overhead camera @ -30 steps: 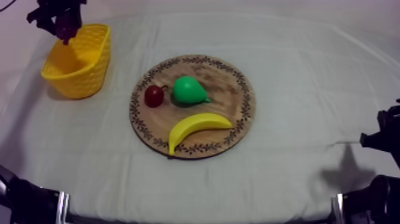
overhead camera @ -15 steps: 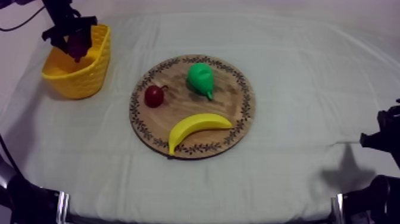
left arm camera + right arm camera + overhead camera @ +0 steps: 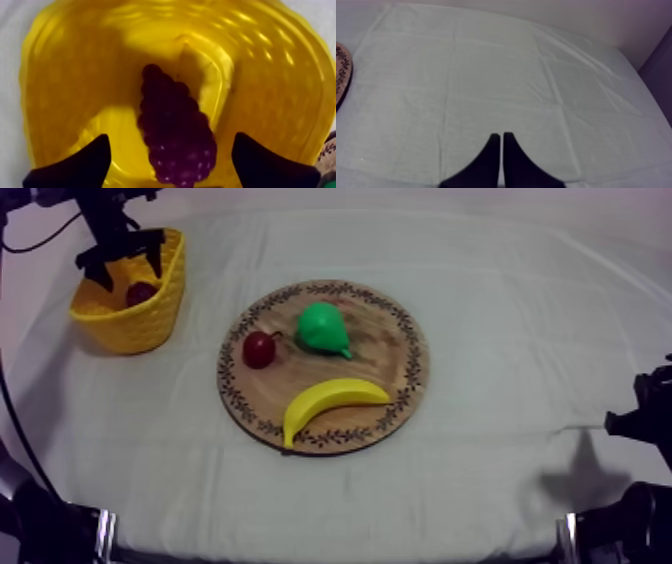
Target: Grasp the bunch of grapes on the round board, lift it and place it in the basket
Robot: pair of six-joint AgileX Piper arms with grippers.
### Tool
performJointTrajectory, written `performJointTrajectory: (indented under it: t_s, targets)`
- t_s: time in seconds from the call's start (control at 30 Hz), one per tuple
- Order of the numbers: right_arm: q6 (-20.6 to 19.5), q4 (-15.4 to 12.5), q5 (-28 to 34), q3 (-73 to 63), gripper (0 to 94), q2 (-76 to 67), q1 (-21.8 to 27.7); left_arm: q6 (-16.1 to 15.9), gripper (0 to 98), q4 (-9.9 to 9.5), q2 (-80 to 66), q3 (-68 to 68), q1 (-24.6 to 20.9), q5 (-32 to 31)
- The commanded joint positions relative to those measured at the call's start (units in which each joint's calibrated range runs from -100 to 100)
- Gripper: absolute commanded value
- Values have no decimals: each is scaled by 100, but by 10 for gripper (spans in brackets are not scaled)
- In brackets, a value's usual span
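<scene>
Moved: grapes (image 3: 175,130) dropped into yellow basket (image 3: 140,326); left claw (image 3: 122,268) released over it; right claw (image 3: 501,135) clenched over cloth (image 3: 486,75).

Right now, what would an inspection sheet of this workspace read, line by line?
surface: grey-white cloth, creased, covering the table
job's things: bunch of grapes lying inside the yellow basket, not gripped; wooden board at mid-table
clutter: pear, small red fruit and banana on the board
grippers: left gripper open over the basket, fingers either side of the grapes without touching; right gripper shut on nothing, over bare cloth
cables: black cable by the left arm
surroundings: nothing seen
</scene>
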Motion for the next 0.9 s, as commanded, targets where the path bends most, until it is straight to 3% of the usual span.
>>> performJointTrajectory:
  t_s: [0.0,0.13,0.43,0.67,0.87]
  targets:
    - [-9,-1,-3,-5,3,-2,0,16,945,-4,-123,80,-3,-26]
    - [-9,-1,-3,-5,3,-2,0,21,923,22,-537,328,-4,-81]
    - [-9,-1,-3,-5,3,-2,0,91,680,6,-2169,1474,3,-446]
    - [-9,-1,-3,-5,3,-2,0,58,459,-9,-3700,2774,110,-1165]
    - [-9,-1,-3,-5,3,-2,0,-38,324,-157,-5036,4030,274,-2097]
